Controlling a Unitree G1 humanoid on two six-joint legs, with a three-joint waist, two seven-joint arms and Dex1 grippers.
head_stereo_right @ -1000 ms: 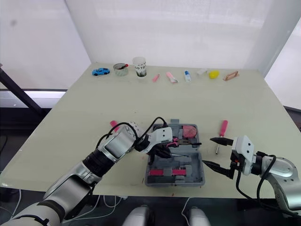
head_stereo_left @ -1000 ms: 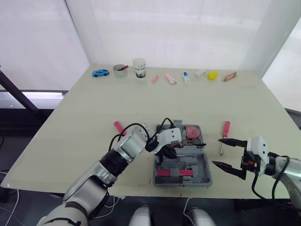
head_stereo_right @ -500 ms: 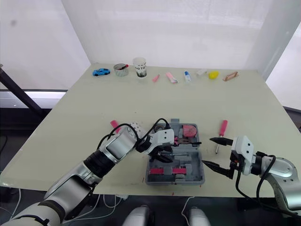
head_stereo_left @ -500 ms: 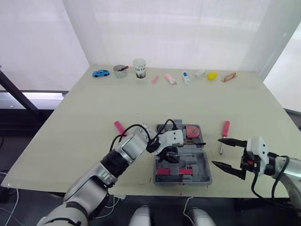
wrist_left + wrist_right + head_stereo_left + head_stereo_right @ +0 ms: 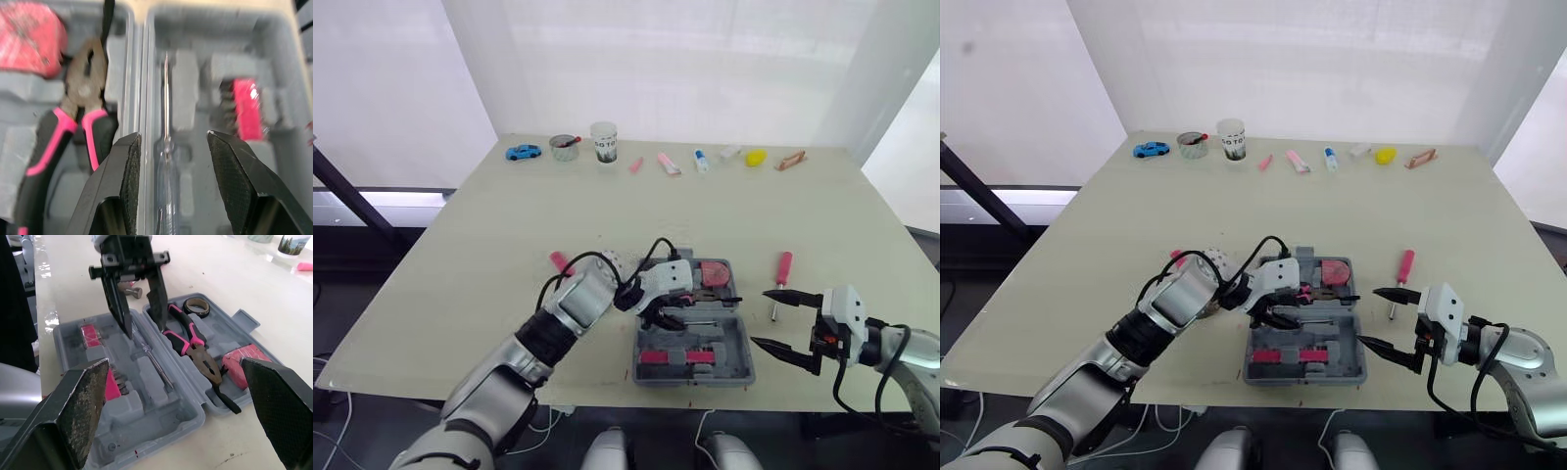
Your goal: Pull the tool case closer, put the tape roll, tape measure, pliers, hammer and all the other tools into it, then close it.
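Right gripper point(image 5: 759, 317) has crept a hair closer to the tool case point(image 5: 736, 360) since half a second ago, and it sits by the table's near edge, spread wide and empty. Left gripper point(image 5: 171, 139) hangs part open over the case, fingers either side of a skinny clear-handled screwdriver point(image 5: 165, 98) lying in its slot, gripping nothing. Farther back, the pliers point(image 5: 80, 98), tape roll point(image 5: 196, 306) and pink tape measure point(image 5: 713, 274) are in the case, and a pink-handled screwdriver point(image 5: 782, 269) lies on the table to its right.
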